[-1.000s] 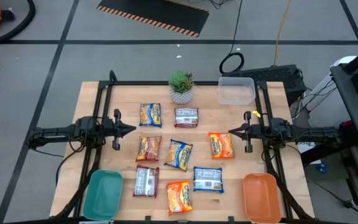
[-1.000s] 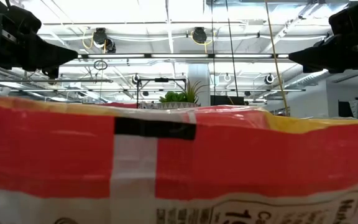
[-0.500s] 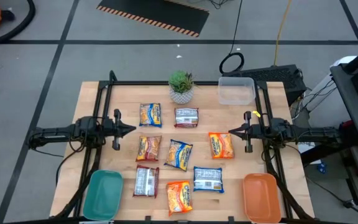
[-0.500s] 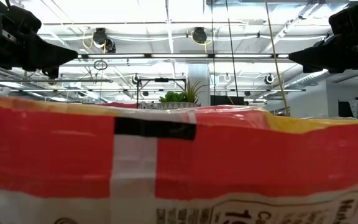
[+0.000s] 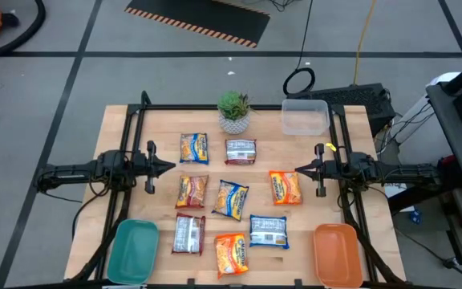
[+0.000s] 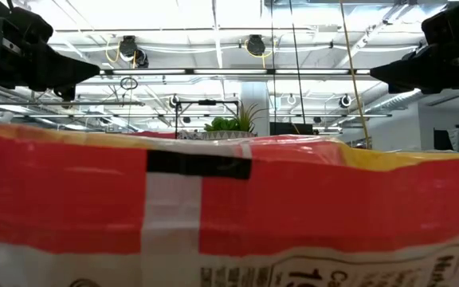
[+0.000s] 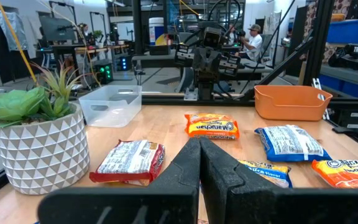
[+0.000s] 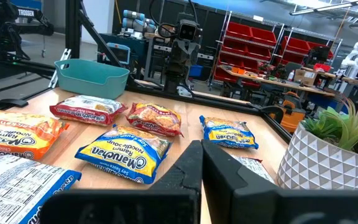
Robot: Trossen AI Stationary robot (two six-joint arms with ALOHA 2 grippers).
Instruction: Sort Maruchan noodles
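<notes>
Several Maruchan packets lie flat on the wooden table between my two arms: yellow-and-blue ones (image 5: 194, 148) (image 5: 230, 198), dark red ones (image 5: 241, 150) (image 5: 188, 234) (image 5: 191, 191), orange ones (image 5: 285, 187) (image 5: 231, 254) and a blue-white one (image 5: 269, 231). My left gripper (image 5: 172, 166) (image 7: 199, 148) hovers shut above the table's left side, pointing right. My right gripper (image 5: 298, 169) (image 8: 201, 150) hovers shut at the right side, pointing left. Neither touches a packet. In the low view an orange packet (image 6: 229, 207) fills the lower picture.
A teal tray (image 5: 133, 250) sits at the near left corner and an orange tray (image 5: 337, 254) at the near right. A potted plant (image 5: 233, 112) and a clear plastic tub (image 5: 305, 116) stand along the far edge. Black frame rails (image 5: 131, 136) run down both sides.
</notes>
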